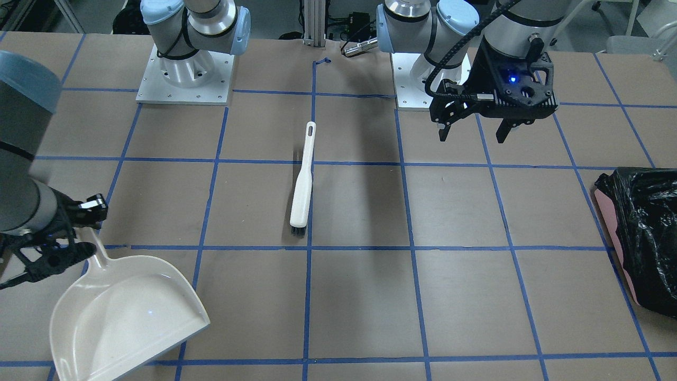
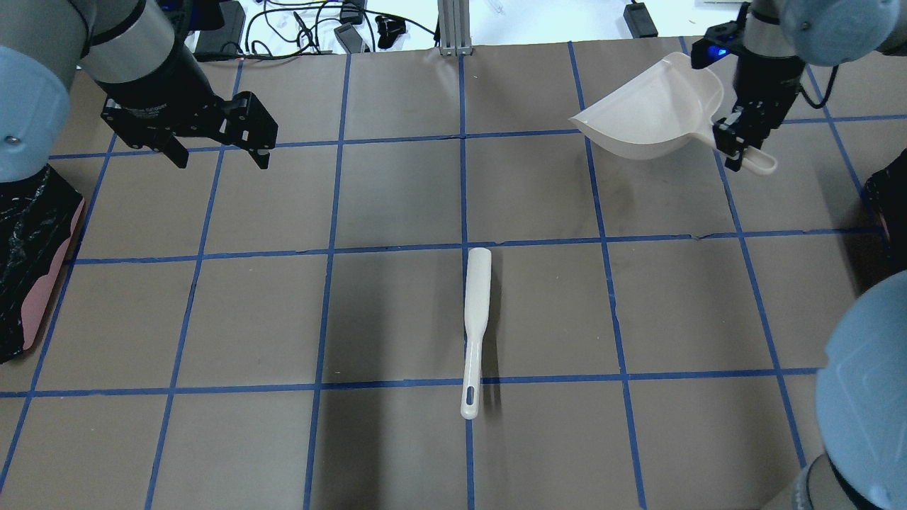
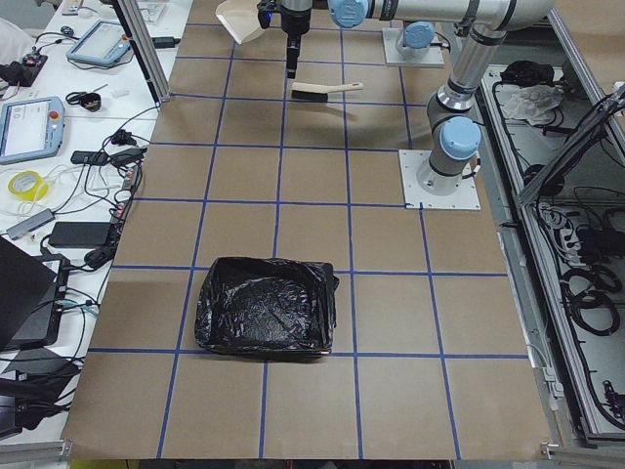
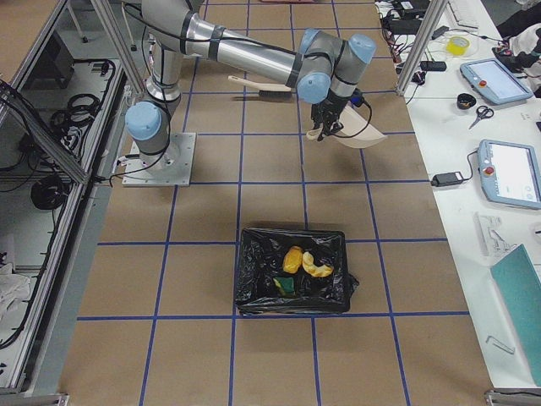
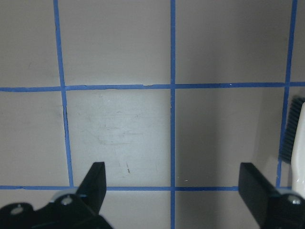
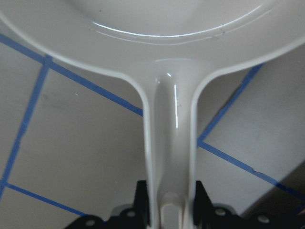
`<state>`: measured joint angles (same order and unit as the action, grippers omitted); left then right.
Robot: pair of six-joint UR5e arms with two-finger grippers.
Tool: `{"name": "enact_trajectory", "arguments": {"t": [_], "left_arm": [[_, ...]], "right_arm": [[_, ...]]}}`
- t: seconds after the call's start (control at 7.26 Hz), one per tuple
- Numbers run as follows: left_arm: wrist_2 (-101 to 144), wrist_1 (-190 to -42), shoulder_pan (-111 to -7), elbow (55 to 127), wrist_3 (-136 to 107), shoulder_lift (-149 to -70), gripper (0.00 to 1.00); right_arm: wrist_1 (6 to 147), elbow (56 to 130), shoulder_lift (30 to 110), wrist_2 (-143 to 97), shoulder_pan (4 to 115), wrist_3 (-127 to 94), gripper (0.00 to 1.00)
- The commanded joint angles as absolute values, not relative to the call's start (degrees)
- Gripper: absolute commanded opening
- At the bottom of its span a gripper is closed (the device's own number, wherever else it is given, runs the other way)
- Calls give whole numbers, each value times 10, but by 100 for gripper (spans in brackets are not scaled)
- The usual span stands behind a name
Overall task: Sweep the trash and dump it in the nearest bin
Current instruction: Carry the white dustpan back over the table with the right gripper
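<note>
Trash (image 4: 294, 260): all three pieces lie inside the black bin (image 4: 254, 292) on the table (image 2: 397, 198), well out toward its right end. The orange lump (image 4: 292, 257) and yellow crescent (image 4: 320, 267) touch side by side. The green wedge (image 4: 285, 287) sits just near of them, partly hidden by the bag's folds.

Right gripper (image 2: 737, 145): clamped on the handle of a white dustpan (image 2: 648, 110). The wrist view shows the handle pinched between the fingers (image 6: 202, 200). The pan is held tilted at the table's far right, mouth turned toward the table's middle. No trash shows in the pan.

Left gripper (image 2: 220, 159): jaws spread wide, nothing between them. It hangs over bare table at the far left.

Brush (image 2: 476, 326): white, dark bristles. It lies flat along the centre tape line, apart from both grippers.

A second bin (image 2: 32, 283), pink with a black bag, stands at the left end.
</note>
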<state>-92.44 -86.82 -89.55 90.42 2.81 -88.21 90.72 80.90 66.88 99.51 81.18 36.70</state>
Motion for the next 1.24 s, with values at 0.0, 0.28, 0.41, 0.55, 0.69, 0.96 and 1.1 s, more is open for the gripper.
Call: {"name": "enact_trajectory", "arguments": {"t": [0.0,0.28,0.41,0.55,0.69,0.96,1.1], "left_arm": [[-928,-871,-894,906,30,-881,100],[-927,-868,-892,906,30,-882,100],[-926,-870,-891,906,30,-881,100],[-919,-870,-892,906,30,-880,100],[-918,-868,-892,905,29,-881,100],[-917,-868,-895,906,30,-882,100],[-917,-868,-892,906,30,-882,100]], "right_arm": [[897,809,658,921,869,233,0],[901,809,657,881,927,112,0],[903,808,646,862,949,65,0],[909,802,631,848,980,9,0],[936,802,621,835,1004,-31,0],[947,802,614,829,1041,-62,0],[947,802,602,822,1054,-84,0]]}}
